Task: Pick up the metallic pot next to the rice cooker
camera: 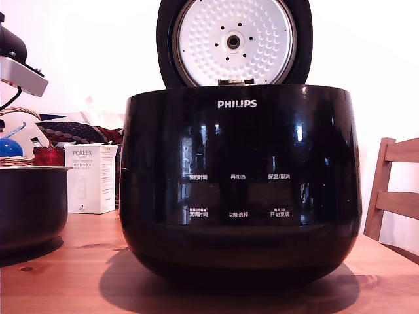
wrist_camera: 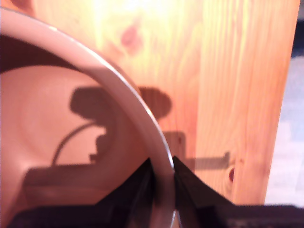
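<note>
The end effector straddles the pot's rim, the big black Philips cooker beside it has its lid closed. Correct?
Not quite: the exterior view shows the glossy black Philips rice cooker with its lid open. The end effector does straddle the dark round metallic pot's pale rim.

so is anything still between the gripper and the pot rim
Nothing visible. In the wrist view the gripper straddles the metallic pot at its pale rim, one finger inside the wall and one outside, with only bare wooden table beyond. The rice cooker stands apart, to the exterior view's right.
</note>
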